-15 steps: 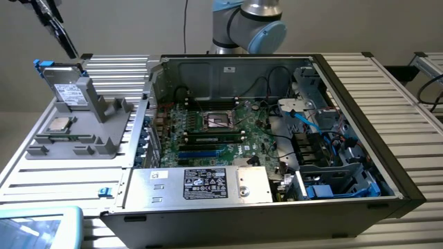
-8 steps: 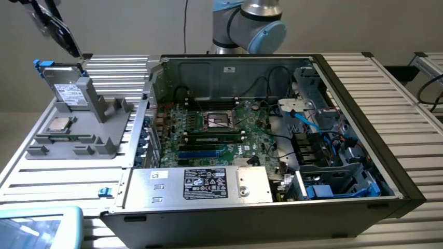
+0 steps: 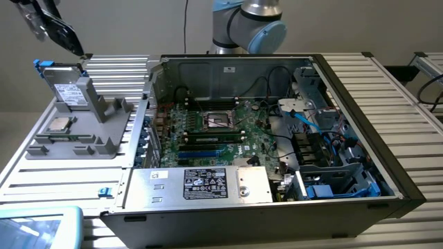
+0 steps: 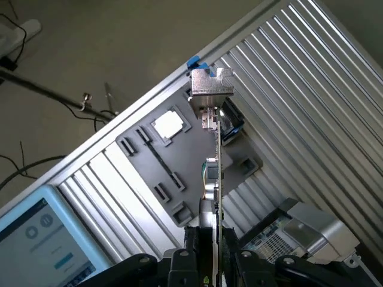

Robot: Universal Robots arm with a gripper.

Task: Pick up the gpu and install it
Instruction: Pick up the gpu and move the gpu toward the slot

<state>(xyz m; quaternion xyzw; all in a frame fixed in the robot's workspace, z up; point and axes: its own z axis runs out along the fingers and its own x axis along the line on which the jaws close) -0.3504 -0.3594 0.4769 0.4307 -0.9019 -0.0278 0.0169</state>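
Observation:
The gpu [image 3: 61, 32] hangs in the air at the exterior view's upper left, above the grey parts holder [image 3: 83, 129]. It looks dark and tilted, with its lower tip near the upright hard drive [image 3: 69, 88]. My gripper [image 3: 31, 11] is shut on its upper end at the frame's corner. In the wrist view the gpu [image 4: 216, 173] is seen edge-on as a thin card running away from my gripper [image 4: 210, 254], whose fingers [image 4: 192, 248] clamp it from both sides. Its silver end bracket [image 4: 210, 88] is at the far end.
The open computer case [image 3: 360, 119] lies on the slatted table, with the green motherboard [image 3: 207, 129] and power supply [image 3: 207, 184] inside. The grey holder also carries a CPU [image 3: 59, 123] and a memory stick [image 3: 66, 138]. A tablet [image 3: 35, 228] sits at the near corner.

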